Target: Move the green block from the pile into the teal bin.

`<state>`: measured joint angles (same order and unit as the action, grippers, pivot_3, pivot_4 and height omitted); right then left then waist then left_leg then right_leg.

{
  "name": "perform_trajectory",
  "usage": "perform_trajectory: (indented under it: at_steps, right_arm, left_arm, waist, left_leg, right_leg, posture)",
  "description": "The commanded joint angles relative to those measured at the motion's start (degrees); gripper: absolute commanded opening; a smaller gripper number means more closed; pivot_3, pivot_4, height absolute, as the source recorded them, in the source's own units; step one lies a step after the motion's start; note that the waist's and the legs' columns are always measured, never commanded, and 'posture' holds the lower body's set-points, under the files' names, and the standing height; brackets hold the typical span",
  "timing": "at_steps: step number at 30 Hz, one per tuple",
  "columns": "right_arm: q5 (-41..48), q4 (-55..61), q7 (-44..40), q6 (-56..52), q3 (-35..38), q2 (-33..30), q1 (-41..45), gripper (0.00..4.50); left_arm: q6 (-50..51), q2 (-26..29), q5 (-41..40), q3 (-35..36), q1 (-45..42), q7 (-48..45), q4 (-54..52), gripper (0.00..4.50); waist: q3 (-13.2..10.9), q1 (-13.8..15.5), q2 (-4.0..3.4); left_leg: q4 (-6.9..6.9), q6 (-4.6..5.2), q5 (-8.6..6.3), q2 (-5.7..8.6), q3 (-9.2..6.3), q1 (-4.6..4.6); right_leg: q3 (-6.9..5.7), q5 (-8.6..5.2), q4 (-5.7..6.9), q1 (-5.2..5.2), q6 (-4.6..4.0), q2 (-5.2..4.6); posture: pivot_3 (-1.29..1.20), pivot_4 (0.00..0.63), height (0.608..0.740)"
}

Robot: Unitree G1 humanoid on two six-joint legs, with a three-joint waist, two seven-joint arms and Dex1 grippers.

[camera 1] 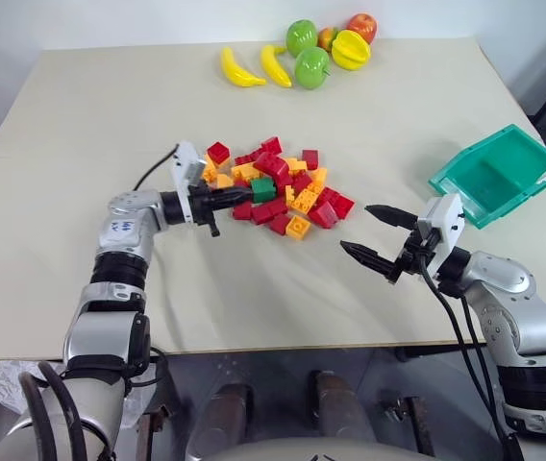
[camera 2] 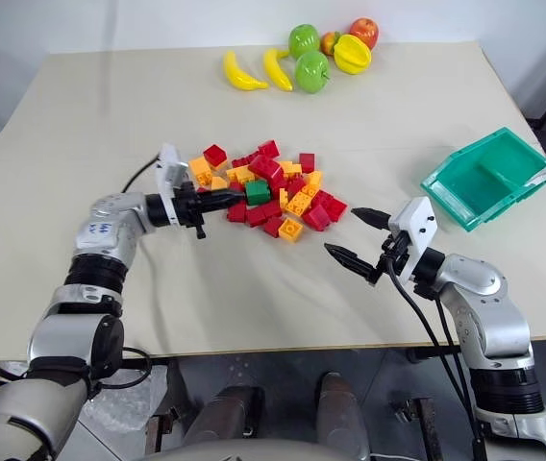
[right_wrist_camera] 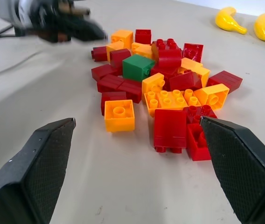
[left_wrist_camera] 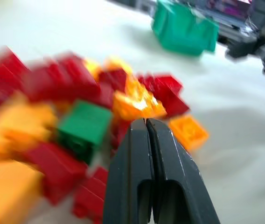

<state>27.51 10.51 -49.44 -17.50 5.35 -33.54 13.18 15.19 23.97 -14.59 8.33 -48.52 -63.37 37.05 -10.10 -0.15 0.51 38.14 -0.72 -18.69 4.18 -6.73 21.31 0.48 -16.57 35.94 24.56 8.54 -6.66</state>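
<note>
Green block sat in the pile beside our empty, closed left gripper; right gripper gaped; we risked scattering bricks, far from the teal bin

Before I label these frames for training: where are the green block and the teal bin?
green block (right_wrist_camera: 138,66), right wrist view, on its front face.
teal bin (camera 1: 466,200), left eye view, on its near wall.

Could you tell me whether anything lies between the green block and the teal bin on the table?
Yes. The green block sits in the pile, with red and orange-yellow bricks heaped on its bin side. Beyond them bare table runs to the teal bin. The open right gripper hovers nearer the robot, off that line.
</note>
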Motion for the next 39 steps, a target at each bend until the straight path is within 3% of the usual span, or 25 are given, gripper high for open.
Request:
perform_trajectory:
  at_steps: [1,6,16,25,30,33,39]
  right_arm:
    - [0.36,0.47,-0.51,1.06,1.25,-0.31,0.51,4.5]
    - [1.57,2.04,-1.68,-0.47,2.73,-2.35,-1.0,4.5]
    - [3.46,3.39,-3.53,-1.24,4.94,-4.53,-2.48,4.5]
    - [2.83,2.59,-2.68,-0.9,3.99,-3.37,-1.33,4.5]
    - [2.39,2.24,-2.18,-0.62,3.3,-2.39,-0.65,4.5]
    - [1.89,2.15,-1.58,0.02,2.92,-1.54,-0.87,4.5]
    - [1.34,3.11,-0.05,0.34,2.75,-0.23,-1.77,4.5]
  left_arm:
    - [6.02,2.46,-2.4,1.85,2.16,4.17,-8.2,0.21]
    - [21.13,14.29,-6.25,4.84,14.97,3.71,-27.94,1.38]
    - [26.44,21.38,-10.52,7.2,22.85,6.29,-40.19,4.42]
    - [10.25,13.14,-2.49,-3.71,13.83,9.88,-30.39,4.47]
    - [6.51,8.33,6.56,-11.66,5.0,15.75,-17.04,4.47]
    - [-0.33,3.41,11.43,-16.2,-2.48,17.16,-2.95,4.47]
    - [-9.06,-3.13,15.26,-16.74,-12.51,21.84,17.99,4.47]
  waist:
    - [0.0,0.04,0.0]
    - [0.0,-1.18,0.0]
    - [-0.01,0.24,-0.03]
    - [-0.01,0.92,-0.02]
    - [-0.02,1.06,-0.01]
    - [-0.02,1.05,-0.01]
    - [-0.03,1.43,0.02]
  left_leg:
    - [0.0,0.0,0.0,0.0,0.0,0.0]
    - [-0.18,0.0,-0.06,-0.05,0.02,-0.08]
    - [-0.02,-0.01,-0.06,-0.03,-0.08,-0.12]
    - [0.02,-0.01,-0.06,0.01,-0.02,-0.1]
    - [0.02,-0.01,-0.06,0.15,0.03,-0.09]
    - [-0.03,-0.01,-0.06,0.15,0.05,-0.08]
    - [0.04,0.01,-0.07,0.23,0.05,-0.02]
  right_leg:
    - [0.0,0.0,0.0,0.0,0.0,0.0]
    - [0.2,-0.01,-0.03,0.08,-0.01,0.04]
    - [0.15,-0.01,-0.2,-0.03,-0.03,-0.01]
    - [0.13,0.0,-0.23,-0.03,-0.03,-0.01]
    - [0.13,0.0,-0.18,-0.02,-0.02,0.05]
    - [0.12,0.01,-0.05,0.01,-0.02,0.07]
    - [0.08,0.02,-0.08,0.0,0.02,0.04]
  posture:
    - [0.0,0.15,0.74]
    - [0.0,0.15,0.74]
    - [0.0,0.15,0.74]
    - [0.0,0.15,0.74]
    - [0.0,0.15,0.74]
    - [0.0,0.15,0.74]
    - [0.0,0.15,0.74]
